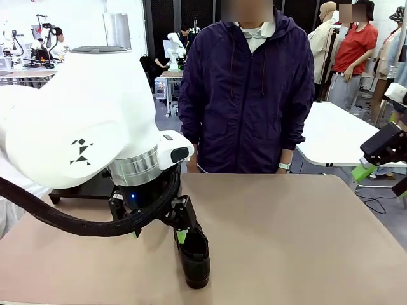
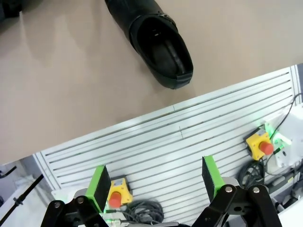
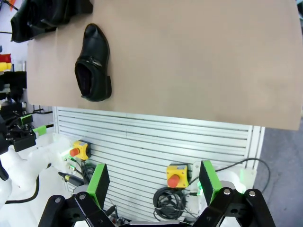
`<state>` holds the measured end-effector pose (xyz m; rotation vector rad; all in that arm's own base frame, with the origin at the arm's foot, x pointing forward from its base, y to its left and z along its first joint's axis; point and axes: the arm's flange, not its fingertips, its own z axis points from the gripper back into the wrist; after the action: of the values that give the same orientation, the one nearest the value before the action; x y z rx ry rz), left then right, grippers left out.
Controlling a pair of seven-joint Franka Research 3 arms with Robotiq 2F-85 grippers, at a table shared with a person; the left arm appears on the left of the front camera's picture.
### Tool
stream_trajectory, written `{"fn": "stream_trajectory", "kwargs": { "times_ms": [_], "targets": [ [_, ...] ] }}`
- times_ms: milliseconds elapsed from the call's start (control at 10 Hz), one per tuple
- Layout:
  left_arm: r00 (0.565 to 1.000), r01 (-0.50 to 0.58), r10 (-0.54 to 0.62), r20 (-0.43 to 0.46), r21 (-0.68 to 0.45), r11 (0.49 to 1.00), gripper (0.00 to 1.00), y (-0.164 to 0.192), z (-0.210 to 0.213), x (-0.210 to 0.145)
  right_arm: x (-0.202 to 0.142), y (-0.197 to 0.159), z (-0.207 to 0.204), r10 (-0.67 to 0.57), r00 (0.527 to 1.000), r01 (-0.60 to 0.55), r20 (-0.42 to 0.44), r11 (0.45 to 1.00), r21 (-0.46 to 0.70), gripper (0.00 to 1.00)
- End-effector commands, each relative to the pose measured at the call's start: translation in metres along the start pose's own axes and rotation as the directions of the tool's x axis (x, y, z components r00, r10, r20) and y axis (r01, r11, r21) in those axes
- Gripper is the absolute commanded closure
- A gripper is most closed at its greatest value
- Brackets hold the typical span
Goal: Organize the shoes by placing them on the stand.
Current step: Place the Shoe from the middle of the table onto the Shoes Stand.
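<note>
Both my grippers are spread wide and hold nothing. From my left gripper (image 2: 154, 189), one black shoe (image 2: 156, 45) lies on the table (image 2: 71, 94) at 12 o'clock, apart from it. From my right gripper (image 3: 152, 185), it lies at 11 o'clock, well apart

A glossy black shoe (image 3: 93, 64) lies on the plain tan table (image 3: 199, 61).
</note>
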<state>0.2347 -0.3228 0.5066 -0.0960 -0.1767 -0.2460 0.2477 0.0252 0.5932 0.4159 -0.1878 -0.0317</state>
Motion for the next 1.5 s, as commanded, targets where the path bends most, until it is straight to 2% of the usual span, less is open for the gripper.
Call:
{"fn": "stream_trajectory", "kwargs": {
  "times_ms": [0,200,300,500,700,800,1000,1100,1400],
  "targets": [
    [0.999,-0.044,0.044,0.027,-0.013,0.999,0.0,-0.01,-0.028,0.009,0.002,0.001,0.003,0.019,1.0,-0.018,-0.007,0.999,0.027,0.0],
    [0.979,-0.173,0.171,0.106,0.003,0.985,0.0,-0.014,-0.063,0.034,0.002,0.001,0.003,0.019,1.0,-0.018,-0.007,0.999,0.027,0.0],
    [0.972,-0.22,0.217,0.096,0.021,0.975,0.0,-0.016,-0.085,0.045,0.002,0.001,0.003,0.019,1.0,-0.018,-0.007,0.999,0.027,0.0],
    [0.957,-0.277,0.27,0.108,0.063,0.959,0.0,-0.013,-0.114,0.053,0.002,0.001,0.003,0.019,1.0,-0.018,-0.007,0.999,0.027,0.0],
    [0.928,-0.349,0.33,0.173,0.092,0.933,0.0,-0.012,-0.134,0.06,0.002,0.001,0.003,0.019,1.0,-0.018,-0.007,0.999,0.027,0.0],
    [0.918,-0.366,0.343,0.198,0.093,0.926,0.0,-0.011,-0.145,0.064,0.002,0.001,0.003,0.019,1.0,-0.018,-0.007,0.999,0.027,0.0],
    [0.916,-0.372,0.351,0.195,0.081,0.925,0.0,-0.004,-0.167,0.066,0.002,0.001,0.003,0.019,1.0,-0.018,-0.007,0.999,0.027,0.0],
    [0.906,-0.379,0.353,0.235,0.073,0.923,0.0,-0.002,-0.177,0.068,0.002,0.001,0.003,0.019,1.0,-0.018,-0.007,0.999,0.027,0.0],
    [0.908,-0.385,0.362,0.212,0.075,0.92,0.0,-0.001,-0.185,0.074,0.002,0.001,0.003,0.019,1.0,-0.018,-0.007,0.999,0.027,0.0]
  ]
}}
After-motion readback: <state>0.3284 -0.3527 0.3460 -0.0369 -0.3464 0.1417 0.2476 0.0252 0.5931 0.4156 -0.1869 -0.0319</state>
